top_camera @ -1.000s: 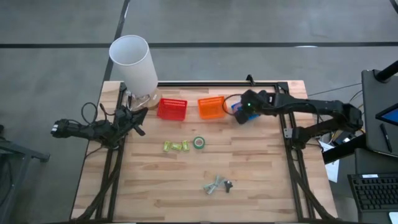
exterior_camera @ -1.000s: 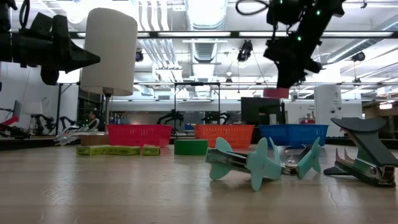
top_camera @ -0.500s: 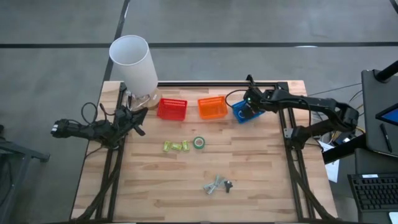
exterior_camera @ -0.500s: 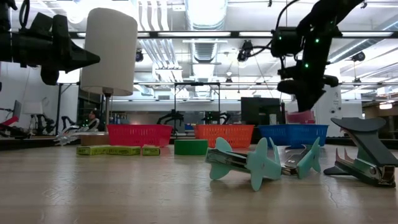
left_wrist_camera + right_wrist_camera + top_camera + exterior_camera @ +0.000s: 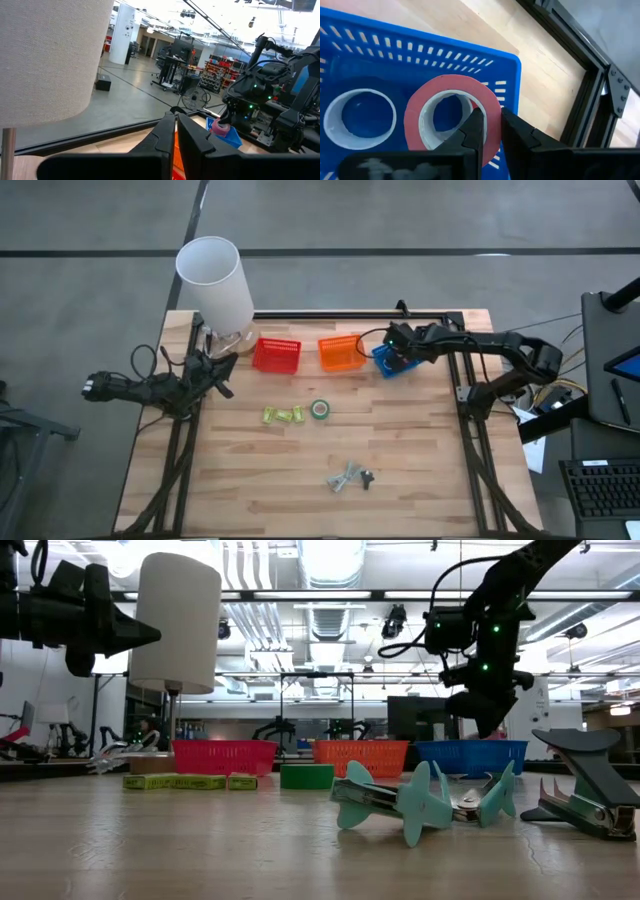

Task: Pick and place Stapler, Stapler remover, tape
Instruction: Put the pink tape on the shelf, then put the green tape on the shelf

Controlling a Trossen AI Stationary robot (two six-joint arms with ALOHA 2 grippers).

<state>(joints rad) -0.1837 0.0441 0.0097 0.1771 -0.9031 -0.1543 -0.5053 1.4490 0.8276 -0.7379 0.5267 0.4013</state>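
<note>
While the right gripper (image 5: 490, 125) pinches the wall of the pink tape roll (image 5: 451, 116) — one finger inside the ring, one outside — it hangs over the blue basket (image 5: 440, 42), upper right of centre in the high view. A blue roll (image 5: 360, 117) already lies in that basket, just beside the held one. The pink roll sits close to the basket's far wall, so a release from here could, I judge, clip the rim and tip it out onto the wood, or land it tilted on the blue roll. An inner finger dragging on the ring as it opens could also lift the roll back out.

The green tape roll (image 5: 320, 410) waits mid-table, with yellow-green staple boxes (image 5: 283, 415) beside it and staple removers (image 5: 348, 476) lower down; the red basket (image 5: 276, 354) and orange basket (image 5: 340, 353) stand alongside. The left gripper (image 5: 222, 370) is shut on nothing, parked at the table's left edge by the lamp (image 5: 215, 283).
</note>
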